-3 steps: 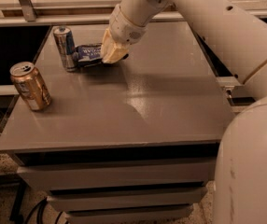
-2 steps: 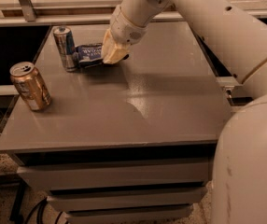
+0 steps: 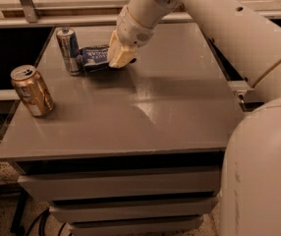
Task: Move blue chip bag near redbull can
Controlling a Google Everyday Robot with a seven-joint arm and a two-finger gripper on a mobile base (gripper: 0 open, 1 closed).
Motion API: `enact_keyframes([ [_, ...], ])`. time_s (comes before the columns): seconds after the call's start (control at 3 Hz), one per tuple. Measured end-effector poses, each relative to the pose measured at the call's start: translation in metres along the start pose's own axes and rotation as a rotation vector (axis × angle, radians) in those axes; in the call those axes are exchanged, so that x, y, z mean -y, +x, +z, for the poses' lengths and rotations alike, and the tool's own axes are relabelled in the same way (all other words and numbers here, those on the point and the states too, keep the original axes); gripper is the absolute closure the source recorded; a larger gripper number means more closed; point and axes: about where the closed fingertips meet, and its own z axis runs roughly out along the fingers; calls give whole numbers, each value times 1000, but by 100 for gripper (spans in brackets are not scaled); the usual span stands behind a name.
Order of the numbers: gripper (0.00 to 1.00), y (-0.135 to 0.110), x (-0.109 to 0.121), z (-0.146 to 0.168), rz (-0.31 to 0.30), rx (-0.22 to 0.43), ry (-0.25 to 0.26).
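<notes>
So the bag (image 3: pixel 94 57) is up off the counter (image 3: pixel 175 117) at the gripper's fingers, up by the far left corner. Its left end is touching, or all but touching, the redbull (image 3: pixel 68 50), which stands upright a bit closer to that corner. To me that reads as pretty much where it's meant to end up, since the job is only to get it near the redbull, not on it.

The gripper (image 3: pixel 120 60) is at the bag's right end, the side away from the redbull (makes sense, working from that end lets the bag slide in alongside without the arm knocking anything). I can't tell if it's clamped on the bag or let loose, because the bag's edge disappears under it. The arm (image 3: pixel 194 9) reaches in over the right edge from the near right.

The gold can (image 3: pixel 31 90) is off by the left edge, well apart from the bag and not part of this.

My guess is that what's left is a clean release and a straight lift. Crinkly bags love to drag along, and that could tip the slim redbull over.
</notes>
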Motion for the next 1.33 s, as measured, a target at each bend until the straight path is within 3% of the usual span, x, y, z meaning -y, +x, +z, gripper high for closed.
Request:
enact_keyframes([
  [0.33,12,1,0,0,5,-1,-2],
  [0.67,0,2,-1,1,8,1,-6],
  [1.33,0,1,-1,1,5,19,-8],
])
